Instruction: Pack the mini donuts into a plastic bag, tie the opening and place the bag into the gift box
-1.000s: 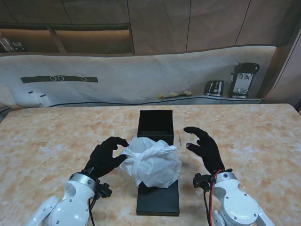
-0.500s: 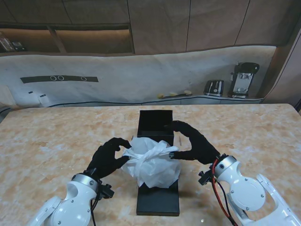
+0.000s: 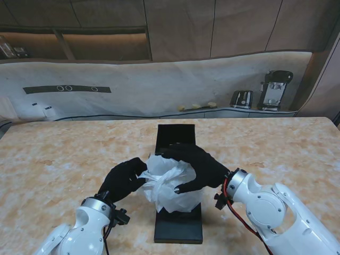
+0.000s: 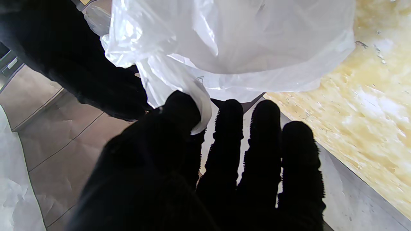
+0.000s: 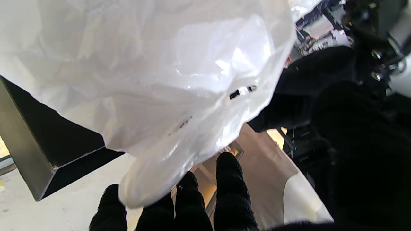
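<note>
My left hand [image 3: 123, 179] clutches the white bag [image 3: 169, 183]. It sits on the black box [image 3: 178, 226], at six o'clock on the table [image 3: 48, 159].

One white plastic bag [image 3: 172, 183] is seen, bunched up. Two black gift box pieces [image 3: 176, 139] are counted, one farther off and one nearer under the bag. Two black-gloved hands are counted: left hand [image 3: 123, 179], right hand [image 3: 196, 166]. Two countertop appliances [image 3: 275, 90] are spotted way back.
</note>
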`<action>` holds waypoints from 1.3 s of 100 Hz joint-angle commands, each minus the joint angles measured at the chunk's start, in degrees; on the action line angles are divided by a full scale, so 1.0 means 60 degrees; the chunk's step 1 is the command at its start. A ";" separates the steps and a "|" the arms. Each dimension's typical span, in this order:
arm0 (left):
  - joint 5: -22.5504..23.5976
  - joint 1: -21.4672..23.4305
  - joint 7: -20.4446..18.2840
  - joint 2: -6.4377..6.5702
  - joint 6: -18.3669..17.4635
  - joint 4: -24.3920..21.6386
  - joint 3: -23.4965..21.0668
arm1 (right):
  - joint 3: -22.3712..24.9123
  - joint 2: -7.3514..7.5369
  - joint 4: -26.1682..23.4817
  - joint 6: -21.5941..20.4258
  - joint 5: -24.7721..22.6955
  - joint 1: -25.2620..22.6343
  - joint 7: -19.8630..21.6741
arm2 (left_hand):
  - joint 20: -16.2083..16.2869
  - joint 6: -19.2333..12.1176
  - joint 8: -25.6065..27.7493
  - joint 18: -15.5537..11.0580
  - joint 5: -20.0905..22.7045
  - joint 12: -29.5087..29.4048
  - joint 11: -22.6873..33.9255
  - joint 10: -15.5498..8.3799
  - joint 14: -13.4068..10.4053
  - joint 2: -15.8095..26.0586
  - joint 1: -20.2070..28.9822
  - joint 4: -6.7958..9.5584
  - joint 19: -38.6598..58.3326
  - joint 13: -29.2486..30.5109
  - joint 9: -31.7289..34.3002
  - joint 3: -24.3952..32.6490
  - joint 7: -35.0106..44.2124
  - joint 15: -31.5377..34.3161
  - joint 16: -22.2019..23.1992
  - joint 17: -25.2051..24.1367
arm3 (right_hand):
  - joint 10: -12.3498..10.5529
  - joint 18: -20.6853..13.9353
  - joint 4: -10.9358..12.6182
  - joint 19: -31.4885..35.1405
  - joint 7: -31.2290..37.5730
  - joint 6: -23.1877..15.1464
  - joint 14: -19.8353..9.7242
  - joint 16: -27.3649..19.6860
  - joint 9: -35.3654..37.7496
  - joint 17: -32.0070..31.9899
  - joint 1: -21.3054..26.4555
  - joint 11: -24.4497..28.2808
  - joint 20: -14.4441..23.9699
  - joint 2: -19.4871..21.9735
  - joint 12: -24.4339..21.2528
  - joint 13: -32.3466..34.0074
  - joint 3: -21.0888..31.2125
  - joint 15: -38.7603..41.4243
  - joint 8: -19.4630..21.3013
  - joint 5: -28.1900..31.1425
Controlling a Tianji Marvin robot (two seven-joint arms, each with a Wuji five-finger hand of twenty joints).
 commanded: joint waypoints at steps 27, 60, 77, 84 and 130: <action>0.0005 0.0344 -0.0036 -0.0050 -0.0082 -0.0226 -0.0126 | -0.0874 -0.0038 0.0457 -0.0206 -0.0793 0.0580 -0.0069 | 0.0074 -0.0158 -0.0165 -0.0002 0.0131 0.0226 -0.0161 -0.0237 0.0043 -0.0361 0.0223 -0.0089 0.0226 -0.0008 0.0182 -0.0042 0.0306 0.0172 0.0198 -0.0166 | 0.0152 0.0070 -0.0618 -0.0737 -0.0520 -0.0560 0.0064 -0.0293 -0.0404 0.0130 -0.0649 -0.0932 -0.0512 0.0263 -0.0491 -0.0366 -0.0228 -0.0511 0.0102 -0.0686; -0.0049 0.0577 -0.0101 -0.0038 -0.0071 -0.0328 -0.0264 | -0.1552 -0.0032 0.0996 -0.0647 -0.1440 0.0662 -0.0499 | 0.0037 -0.0136 -0.0218 0.0008 0.0166 0.0283 -0.0231 -0.0239 0.0073 -0.0415 0.0220 -0.0110 0.0227 -0.0067 0.0175 0.0061 0.0336 0.0154 0.0200 -0.0239 | 0.0210 0.0109 -0.0637 -0.0572 -0.0321 -0.0512 0.0111 -0.0203 -0.0350 0.0112 -0.0711 -0.0773 -0.0284 0.0254 -0.0278 -0.0313 -0.0182 -0.0249 0.0530 -0.0616; -0.0099 0.0719 -0.0106 -0.0041 -0.0035 -0.0358 -0.0311 | -0.1928 -0.0031 0.1341 -0.0651 -0.1583 0.0778 -0.0613 | 0.0025 -0.0120 -0.0231 0.0002 0.0168 0.0310 -0.0242 -0.0240 0.0077 -0.0429 0.0208 -0.0125 0.0217 -0.0101 0.0169 0.0088 0.0345 0.0147 0.0206 -0.0284 | 0.0226 0.0133 -0.0661 -0.0496 -0.0283 -0.0481 0.0121 -0.0226 -0.0345 0.0086 -0.0609 -0.0775 -0.0194 0.0243 -0.0273 -0.0279 -0.0211 -0.0230 0.0643 -0.0597; -0.0126 0.0763 -0.0115 -0.0040 -0.0010 -0.0342 -0.0303 | -0.2068 -0.0030 0.1478 -0.0654 -0.1709 0.0833 -0.0685 | 0.0024 -0.0134 -0.0235 -0.0010 0.0151 0.0313 -0.0257 -0.0248 0.0078 -0.0418 0.0213 -0.0129 0.0220 -0.0113 0.0136 0.0098 0.0343 0.0148 0.0209 -0.0297 | 0.0223 0.0158 -0.0670 -0.0446 -0.0264 -0.0482 0.0135 -0.0228 -0.0345 0.0071 -0.0574 -0.0766 -0.0139 0.0240 -0.0263 -0.0276 -0.0240 -0.0204 0.0698 -0.0591; -0.0375 0.0810 -0.0296 -0.0019 0.0260 -0.0106 -0.0114 | -0.2517 -0.0001 0.2303 -0.0640 -0.2179 0.0812 -0.1000 | 0.0013 -0.0090 -0.0255 0.0032 0.0227 0.0311 -0.0254 -0.0218 0.0143 -0.0503 0.0190 -0.0184 0.0217 -0.0142 0.0193 0.0183 0.0351 0.0135 0.0213 -0.0357 | 0.0243 0.0383 -0.0694 0.1599 0.0004 -0.0464 0.0236 -0.0069 -0.0281 -0.0220 -0.0010 -0.0028 0.1708 0.0216 0.0325 -0.0120 -0.0561 0.0594 0.1412 -0.0452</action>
